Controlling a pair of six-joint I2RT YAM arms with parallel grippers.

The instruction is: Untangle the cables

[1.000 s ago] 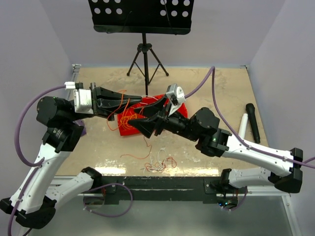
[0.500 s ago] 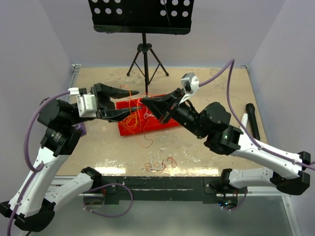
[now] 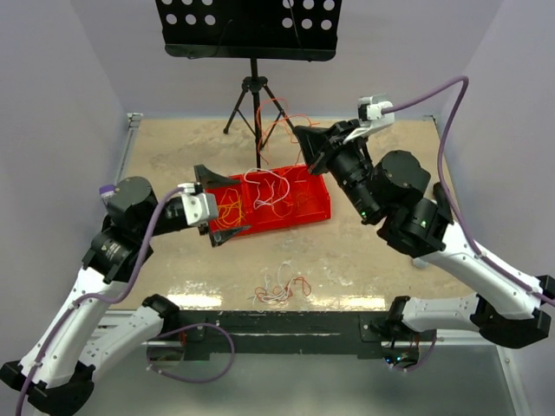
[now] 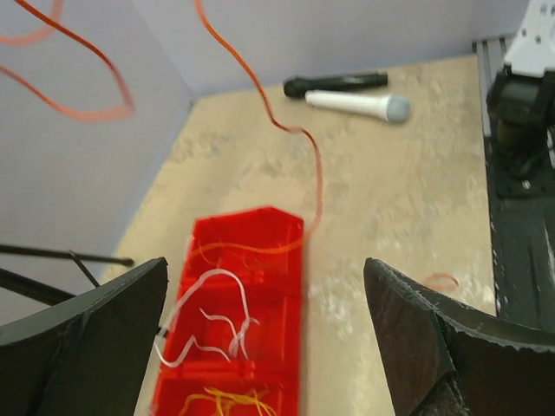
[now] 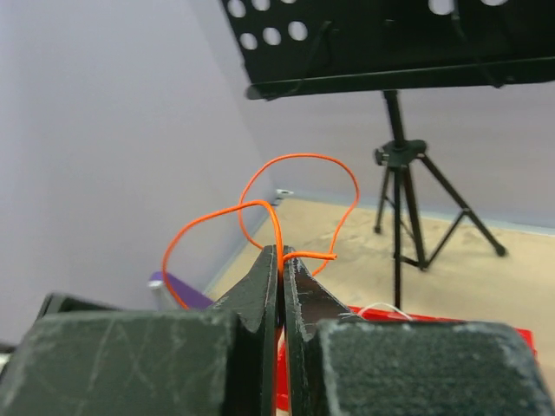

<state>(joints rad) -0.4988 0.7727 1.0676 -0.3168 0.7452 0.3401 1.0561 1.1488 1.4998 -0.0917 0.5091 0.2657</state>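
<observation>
My right gripper [image 3: 300,131] is raised behind the red tray [image 3: 317,206], shut on a thin orange cable [image 3: 279,116]. In the right wrist view this orange cable [image 5: 299,158] loops up from the pinched jaws of the right gripper [image 5: 280,252]. Seen from the left wrist, the orange cable [image 4: 295,130] hangs down to the tray [image 4: 279,286]. My left gripper [image 3: 220,206] stands wide open at the tray's left end, holding nothing [image 4: 267,263]. White cables [image 3: 265,185] and yellow cables [image 3: 227,211] lie in the tray. A small mixed clump of cables [image 3: 282,290] lies near the front edge.
A music stand [image 3: 251,30] on a tripod [image 3: 254,100] stands at the back. A black microphone [image 3: 445,217] and a white one [image 3: 427,221] lie at the right. The side walls are close to both arms.
My right gripper shut on the orange cable and lifted it up and back to the right. My left gripper opened, let go and moved down at the left end of the tray.
</observation>
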